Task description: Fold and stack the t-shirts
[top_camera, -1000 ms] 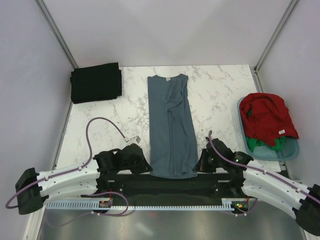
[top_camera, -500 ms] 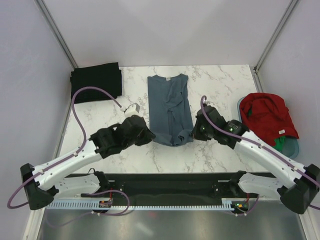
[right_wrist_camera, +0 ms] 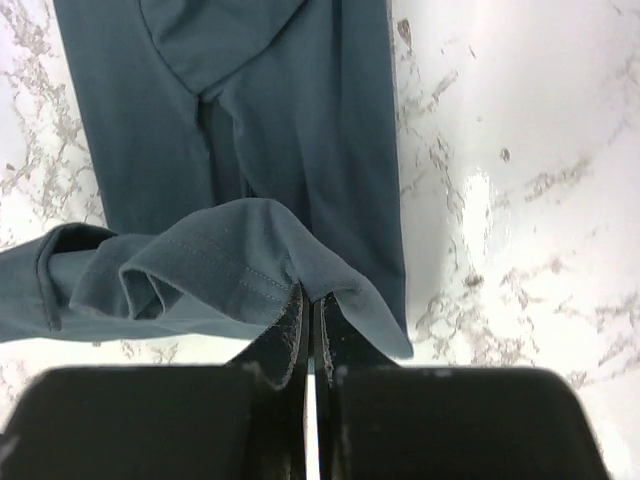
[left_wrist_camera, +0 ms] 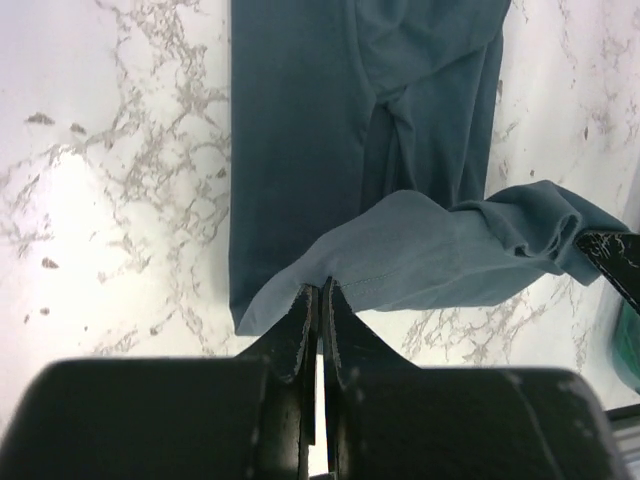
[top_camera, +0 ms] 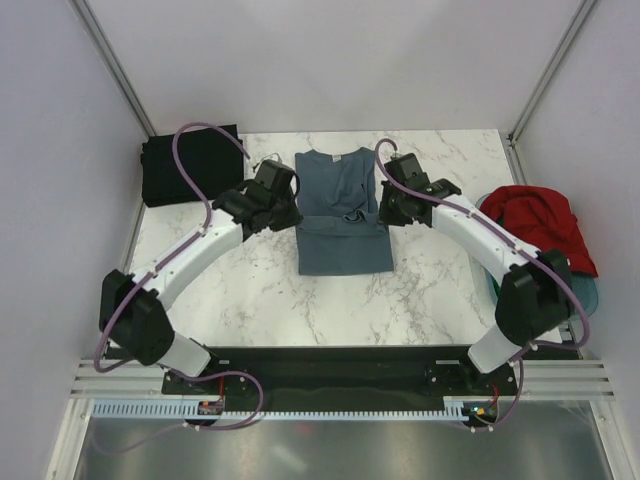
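The slate blue-grey t-shirt (top_camera: 343, 215) lies lengthwise in the middle of the table, its near half folded up over its far half. My left gripper (top_camera: 292, 212) is shut on the hem's left corner (left_wrist_camera: 322, 283). My right gripper (top_camera: 384, 213) is shut on the hem's right corner (right_wrist_camera: 310, 292). Both hold the hem a little above the shirt's body. The black t-shirt (top_camera: 192, 165) lies folded at the far left. The red t-shirt (top_camera: 538, 230) sits heaped in the tub over the green t-shirt, which is partly hidden here.
A pale blue plastic tub (top_camera: 588, 296) stands at the right edge of the marble table (top_camera: 250, 300). Grey walls and metal posts close in the back and sides. A black rail and cable tray run along the near edge.
Both grippers have carried the blue-grey shirt's hem from the near edge toward the far end, folding the shirt in half. Both arms are now stretched out over the table.
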`<state>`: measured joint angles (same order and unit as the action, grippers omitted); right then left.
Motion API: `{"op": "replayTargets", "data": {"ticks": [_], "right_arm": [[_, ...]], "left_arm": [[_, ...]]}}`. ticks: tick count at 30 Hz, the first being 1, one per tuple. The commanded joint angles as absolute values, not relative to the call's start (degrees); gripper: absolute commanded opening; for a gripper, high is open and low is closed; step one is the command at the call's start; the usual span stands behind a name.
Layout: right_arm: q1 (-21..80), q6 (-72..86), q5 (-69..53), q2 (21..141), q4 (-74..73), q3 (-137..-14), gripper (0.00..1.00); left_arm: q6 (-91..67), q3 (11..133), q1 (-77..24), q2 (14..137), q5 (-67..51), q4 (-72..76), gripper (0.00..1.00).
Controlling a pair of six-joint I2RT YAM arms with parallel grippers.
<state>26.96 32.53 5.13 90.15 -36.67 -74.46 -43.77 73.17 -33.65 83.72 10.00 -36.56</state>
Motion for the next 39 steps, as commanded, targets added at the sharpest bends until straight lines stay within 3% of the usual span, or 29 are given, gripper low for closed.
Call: {"op": "replayTargets", "data": {"ticks": [1, 15, 16, 18, 19, 21, 22, 25, 27, 29, 33, 39], "right_arm": [[25.6, 28.6, 4.5, 94.5, -34.1, -80.1, 0.0], [21.9, 27.3, 1.1, 112.1, -33.0, -90.8, 0.0], [21.4, 27.4, 1.0, 113.1, -33.0, -92.3, 0.01], [20.7, 28.6, 1.0, 116.3, -34.2, -94.8, 0.18], [19.5, 28.9, 0.2, 117.5, -34.4, -98.7, 0.46], [18.4, 29.4, -1.2, 121.6, -36.5, -103.9, 0.73], [17.1, 29.4, -2.4, 123.2, -38.2, -111.5, 0.81], [15.4, 28.7, -3.6, 127.2, -47.1, -123.8, 0.82], [15.3, 27.9, -3.5, 122.8, -47.1, -122.1, 0.82], [15.6, 28.0, -5.3, 115.1, -44.7, -112.5, 0.82], [17.9, 29.7, -8.9, 103.3, -34.9, -89.4, 0.81], [21.4, 29.7, -13.4, 98.3, -29.4, -75.4, 0.81]], "left_arm": [[-37.6, 78.8, -30.6, 88.2, 6.4, -34.1, 0.02], [-32.2, 92.7, -23.0, 110.8, -1.7, -33.3, 0.02], [-32.2, 93.5, -22.7, 112.0, -3.6, -33.5, 0.06], [-32.4, 96.7, -21.1, 115.8, -6.0, -33.7, 0.16], [-31.9, 98.7, -20.5, 117.4, -8.7, -34.2, 0.33], [-31.6, 108.1, -18.4, 123.6, -10.3, -40.0, 0.46], [-31.6, 112.3, -17.7, 126.2, -12.6, -42.9, 0.51], [-30.5, 126.1, -16.0, 131.0, -13.0, -53.8, 0.53], [-29.6, 125.3, -16.0, 126.4, -10.7, -54.5, 0.54], [-29.6, 121.9, -15.9, 122.2, -9.3, -53.6, 0.54], [-30.3, 105.9, -16.4, 109.6, -8.7, -48.4, 0.53], [-34.3, 81.7, -21.0, 97.2, -9.8, -38.7, 0.53]]}}
